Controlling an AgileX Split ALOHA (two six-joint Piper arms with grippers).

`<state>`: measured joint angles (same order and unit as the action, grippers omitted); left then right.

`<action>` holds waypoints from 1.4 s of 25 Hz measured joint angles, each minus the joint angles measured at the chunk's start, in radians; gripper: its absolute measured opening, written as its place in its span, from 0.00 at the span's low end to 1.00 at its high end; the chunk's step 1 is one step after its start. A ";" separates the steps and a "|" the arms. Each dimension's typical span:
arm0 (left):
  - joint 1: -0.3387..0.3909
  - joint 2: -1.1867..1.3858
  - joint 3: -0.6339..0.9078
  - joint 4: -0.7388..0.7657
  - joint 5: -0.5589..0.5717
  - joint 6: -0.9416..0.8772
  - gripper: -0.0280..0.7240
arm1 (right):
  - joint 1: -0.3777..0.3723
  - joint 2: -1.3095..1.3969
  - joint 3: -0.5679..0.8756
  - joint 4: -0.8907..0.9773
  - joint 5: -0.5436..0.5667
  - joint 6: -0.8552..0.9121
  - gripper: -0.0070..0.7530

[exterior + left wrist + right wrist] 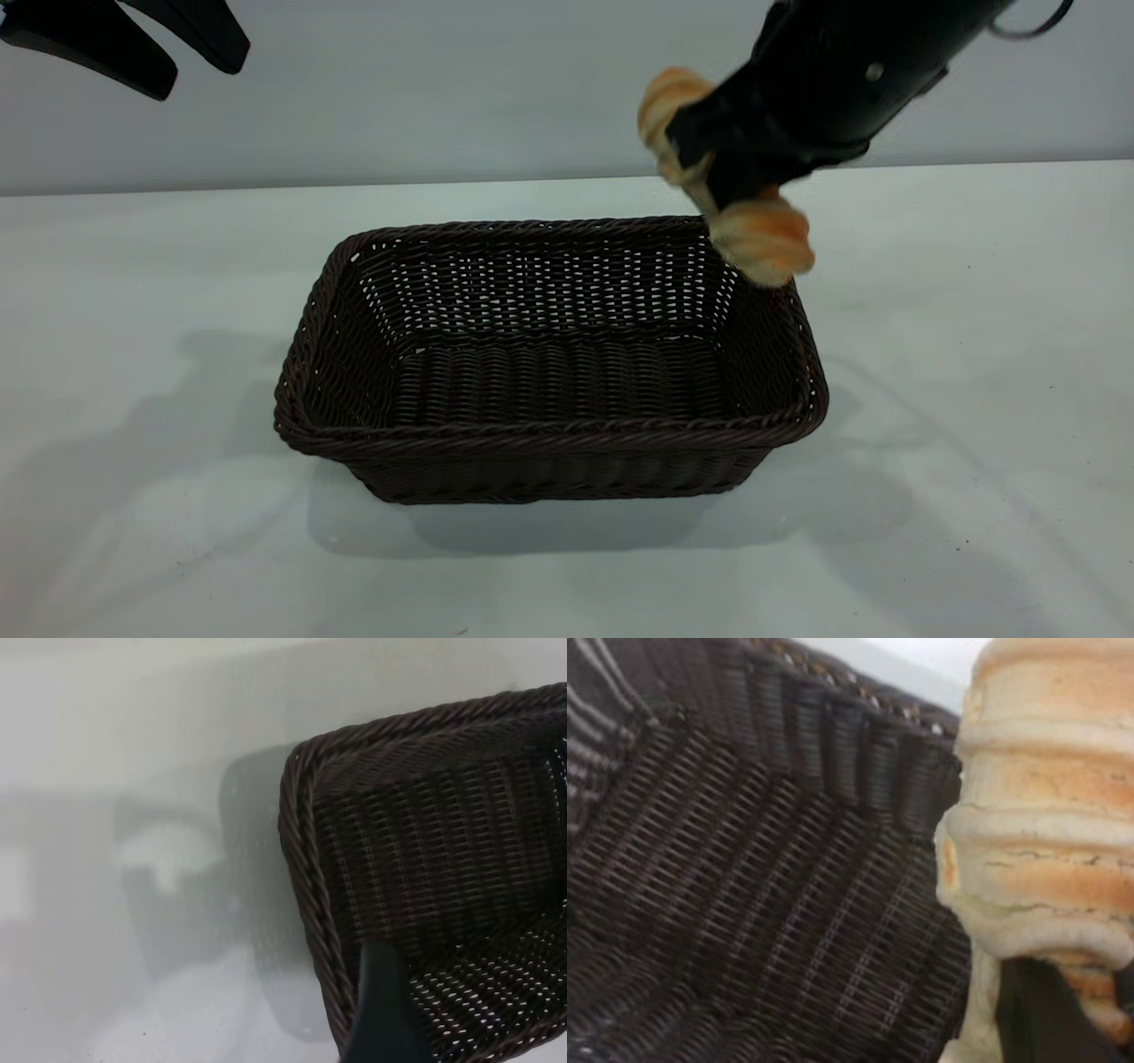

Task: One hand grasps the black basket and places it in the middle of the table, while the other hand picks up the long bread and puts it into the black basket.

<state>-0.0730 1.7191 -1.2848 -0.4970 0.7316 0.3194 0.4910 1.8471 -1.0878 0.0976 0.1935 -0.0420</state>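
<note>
Lab-like test bench: bare white table (133, 354), blank grey wall (443, 89).

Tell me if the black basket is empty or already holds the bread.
Empty. The black basket shows only bare weave inside; the long bread is held by the right hand above its far right corner.

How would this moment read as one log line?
right claw: holds bread above basket corner | left claw: open, raised | basket: empty, on table

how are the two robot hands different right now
The right hand is shut on the long bread, above the black basket's far right corner. The left hand is open and holds nothing, raised at the far left, clear of the basket. Both are black and off the table.
</note>
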 joint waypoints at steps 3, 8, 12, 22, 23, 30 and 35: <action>0.000 0.000 0.000 0.000 0.000 0.000 0.80 | 0.008 0.049 0.000 0.012 -0.016 0.000 0.16; 0.000 0.000 0.000 -0.001 -0.009 0.000 0.80 | 0.074 0.098 0.000 0.018 -0.066 -0.024 0.35; 0.000 0.000 0.000 -0.001 -0.016 0.001 0.80 | 0.119 0.116 0.000 0.018 -0.123 -0.063 0.57; 0.000 -0.031 0.000 0.066 -0.012 0.058 0.80 | 0.040 0.052 0.000 0.018 -0.038 -0.079 0.72; 0.000 -0.052 0.000 0.083 -0.011 0.062 0.80 | 0.020 0.040 0.000 0.019 0.000 -0.079 0.70; 0.000 -0.250 0.000 0.124 -0.004 0.060 0.80 | -0.102 -0.084 0.000 0.019 0.246 -0.076 0.51; 0.000 -0.394 0.036 0.146 0.042 0.044 0.80 | -0.144 -0.193 0.000 0.018 0.380 -0.075 0.48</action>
<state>-0.0730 1.3256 -1.2486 -0.3515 0.7737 0.3633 0.3474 1.6539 -1.0878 0.1156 0.5737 -0.1175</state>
